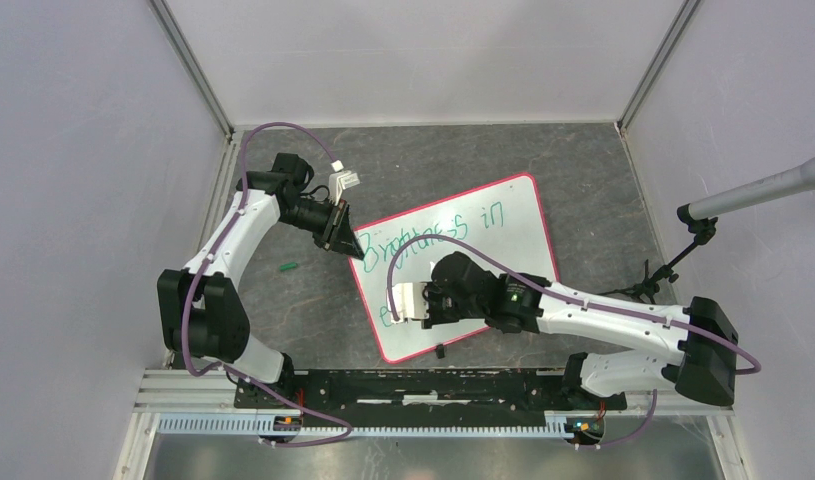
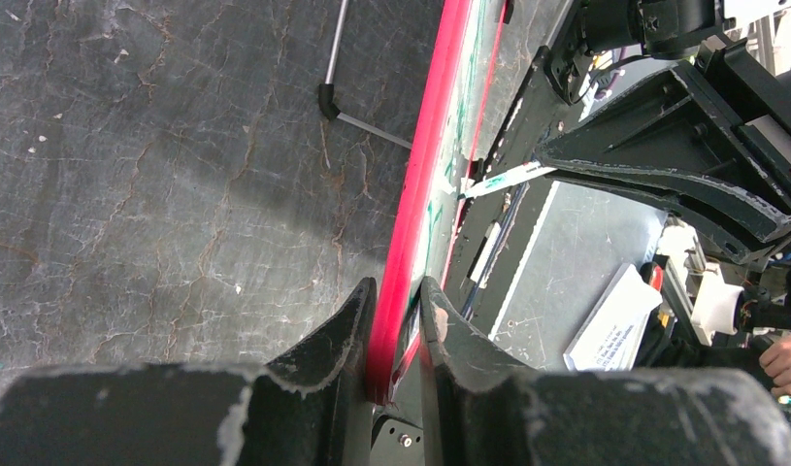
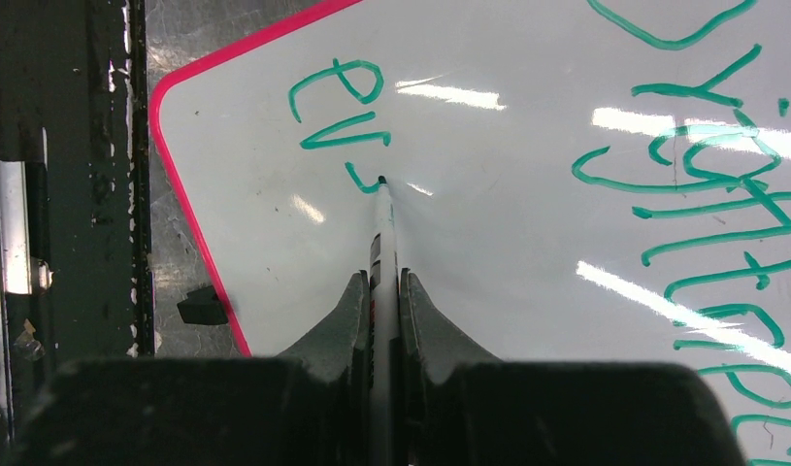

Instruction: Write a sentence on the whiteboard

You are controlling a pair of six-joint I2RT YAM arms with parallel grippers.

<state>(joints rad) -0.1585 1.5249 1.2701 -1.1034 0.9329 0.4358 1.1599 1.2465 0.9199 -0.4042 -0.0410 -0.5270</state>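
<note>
While forming line 2 of the sentence (image 3: 338, 97), press lightly: stiff, glossy, slippery whiteboard (image 1: 513, 215), propped up askew on table (image 1: 483, 160). Pinched at its red rim by left gripper (image 2: 396, 291); marker (image 3: 382, 233) clamped tight in right gripper (image 3: 381, 282).

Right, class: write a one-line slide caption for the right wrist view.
Right gripper pinches a marker, its tip on the whiteboard, beginning the second line of green lettering.
</note>
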